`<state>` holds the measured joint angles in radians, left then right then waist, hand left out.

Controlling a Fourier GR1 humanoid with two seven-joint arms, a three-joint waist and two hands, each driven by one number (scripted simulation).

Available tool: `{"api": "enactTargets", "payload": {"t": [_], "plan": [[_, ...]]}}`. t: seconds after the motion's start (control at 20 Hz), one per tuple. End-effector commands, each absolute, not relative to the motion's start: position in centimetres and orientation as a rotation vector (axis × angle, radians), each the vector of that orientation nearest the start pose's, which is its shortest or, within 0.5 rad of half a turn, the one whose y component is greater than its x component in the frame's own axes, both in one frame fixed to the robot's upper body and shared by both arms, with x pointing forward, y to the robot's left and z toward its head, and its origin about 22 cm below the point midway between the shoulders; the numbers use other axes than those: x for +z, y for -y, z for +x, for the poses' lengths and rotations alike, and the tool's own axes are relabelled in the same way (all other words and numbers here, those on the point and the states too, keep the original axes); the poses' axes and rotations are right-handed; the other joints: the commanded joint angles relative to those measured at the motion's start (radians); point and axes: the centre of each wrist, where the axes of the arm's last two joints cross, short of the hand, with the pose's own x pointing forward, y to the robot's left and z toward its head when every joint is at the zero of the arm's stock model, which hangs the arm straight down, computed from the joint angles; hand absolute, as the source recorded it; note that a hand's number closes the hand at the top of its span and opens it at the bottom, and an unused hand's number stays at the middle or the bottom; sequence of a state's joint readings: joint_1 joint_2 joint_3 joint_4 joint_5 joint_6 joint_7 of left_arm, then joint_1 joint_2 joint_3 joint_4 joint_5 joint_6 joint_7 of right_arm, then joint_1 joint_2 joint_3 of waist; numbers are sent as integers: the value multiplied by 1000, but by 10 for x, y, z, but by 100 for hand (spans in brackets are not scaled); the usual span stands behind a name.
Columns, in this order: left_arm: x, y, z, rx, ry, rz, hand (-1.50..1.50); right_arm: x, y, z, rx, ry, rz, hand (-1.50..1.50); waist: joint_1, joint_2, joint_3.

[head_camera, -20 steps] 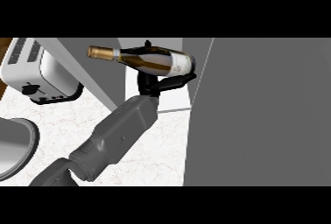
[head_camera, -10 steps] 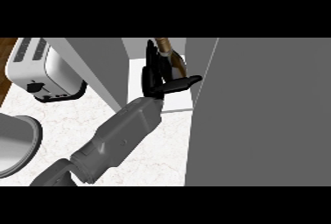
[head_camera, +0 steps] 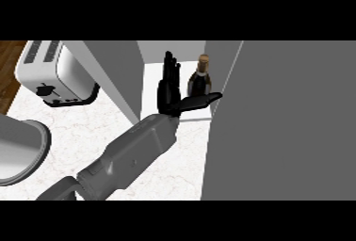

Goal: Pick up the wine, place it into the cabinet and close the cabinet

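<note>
- Your left robot hand (head_camera: 169, 92) is released: fingers straight and pointing up, thumb stretched out to the right, grasping nothing.
- The wine (head_camera: 199, 80) stands upright inside the cabinet (head_camera: 111, 70), on its pale floor, neck up.
- The bottle sits just beside the fingers, on their right, and above the thumb. You cannot tell from this view whether the thumb touches its base.
- The placing looks done, so the step in hand is clearing the robot hand out and shutting the cabinet.
- Draw the robot hand straight back toward you and slightly left, away from the bottle. A sweep to the right would likely catch it with the thumb and tip it.
- Once the robot hand is out over the bench (head_camera: 69, 127), reach for the cabinet door (head_camera: 292, 117), the large grey panel at the right, and swing it across the opening.
- Your right robot hand shows nowhere.
</note>
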<state>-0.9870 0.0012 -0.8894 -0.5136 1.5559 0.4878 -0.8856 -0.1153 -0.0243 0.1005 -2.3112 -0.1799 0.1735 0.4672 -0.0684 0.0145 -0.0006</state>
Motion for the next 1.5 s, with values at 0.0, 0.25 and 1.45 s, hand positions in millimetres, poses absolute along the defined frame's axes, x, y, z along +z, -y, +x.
{"api": "enactTargets", "payload": {"t": [0.0, 0.25, 1.45], "plan": [[10, -22, 359, 324, 1748, -248, -150, 191, 206, 194, 310, 1929, 331, -150, 22, -5, 0], [-3, -28, 355, 286, 1769, -237, -150, 185, 206, 181, 294, 1936, 347, -150, 24, -6, 0], [1, -103, 259, 120, 1792, -457, -150, 186, 207, 172, 251, 1959, 218, -150, 82, -20, 1]]}}
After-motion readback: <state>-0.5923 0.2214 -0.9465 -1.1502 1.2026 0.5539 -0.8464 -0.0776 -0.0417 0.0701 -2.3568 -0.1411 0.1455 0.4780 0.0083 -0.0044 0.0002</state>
